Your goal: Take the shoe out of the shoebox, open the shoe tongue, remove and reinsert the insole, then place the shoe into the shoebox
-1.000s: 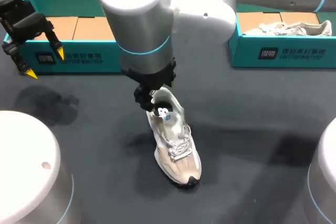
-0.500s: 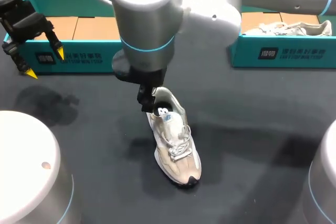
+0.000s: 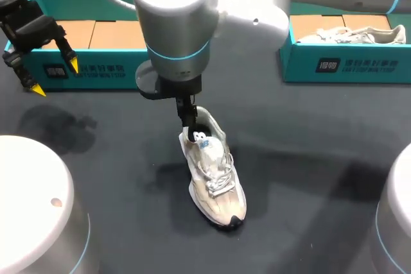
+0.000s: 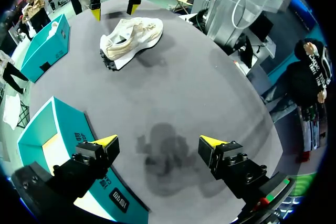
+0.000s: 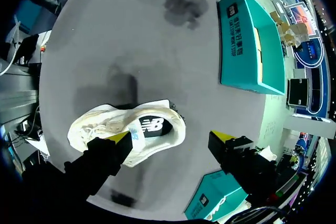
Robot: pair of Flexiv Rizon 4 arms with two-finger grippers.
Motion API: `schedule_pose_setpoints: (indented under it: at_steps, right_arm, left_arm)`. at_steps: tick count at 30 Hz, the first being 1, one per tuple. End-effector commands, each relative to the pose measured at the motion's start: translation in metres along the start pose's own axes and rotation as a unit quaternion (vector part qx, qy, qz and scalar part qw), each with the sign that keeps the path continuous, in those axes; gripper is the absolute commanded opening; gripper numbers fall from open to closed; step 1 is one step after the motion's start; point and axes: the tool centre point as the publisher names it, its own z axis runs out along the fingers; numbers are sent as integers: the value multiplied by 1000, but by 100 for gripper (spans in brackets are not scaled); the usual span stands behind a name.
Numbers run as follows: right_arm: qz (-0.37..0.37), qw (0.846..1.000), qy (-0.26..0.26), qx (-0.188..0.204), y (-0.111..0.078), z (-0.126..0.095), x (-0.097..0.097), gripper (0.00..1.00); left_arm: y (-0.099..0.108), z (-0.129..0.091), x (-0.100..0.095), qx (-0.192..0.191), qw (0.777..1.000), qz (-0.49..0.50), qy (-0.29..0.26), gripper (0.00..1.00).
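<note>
A beige sneaker (image 3: 215, 174) lies on the dark table, toe toward me and heel opening toward the far boxes. My right gripper (image 3: 190, 120) hangs just over that heel opening. In the right wrist view the right gripper (image 5: 171, 137) is open and straddles the sneaker (image 5: 134, 129): one yellow tip is over the tongue side, the other past the heel, and nothing is held. My left gripper (image 3: 50, 75) stands open at the far left in front of a teal shoebox (image 3: 83, 36). The left wrist view shows the left gripper (image 4: 158, 141) empty, with the sneaker (image 4: 131, 35) far ahead.
A second teal shoebox (image 3: 347, 62) at the far right holds another pale shoe (image 3: 353, 33). My right arm's big grey links (image 3: 173, 24) hang over the table's middle. Two white arm bases (image 3: 32, 210) stand at the near corners.
My right wrist has turned and shifted slightly above the sneaker's heel, with its fingers now seen edge-on. The sneaker and the left arm have stayed put.
</note>
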Motion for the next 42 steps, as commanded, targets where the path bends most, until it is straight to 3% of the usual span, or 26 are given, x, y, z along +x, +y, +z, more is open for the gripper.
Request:
schedule_pose_setpoints:
  at_steps: [1,6,22,42]
  right_arm:
    - [-2,1000,19,9,13,27,-10,100]
    - [-18,1000,18,-12,12,43,-12,100]
    - [-34,999,28,0,-15,66,-18,100]
    - [-59,997,53,-15,-18,106,-26,100]
  left_arm:
    - [0,0,1,-2,1000,0,0,100]
    - [0,0,1,-2,1000,0,0,100]
    - [0,0,1,-2,1000,0,0,100]
    - [0,0,1,-2,1000,0,0,100]
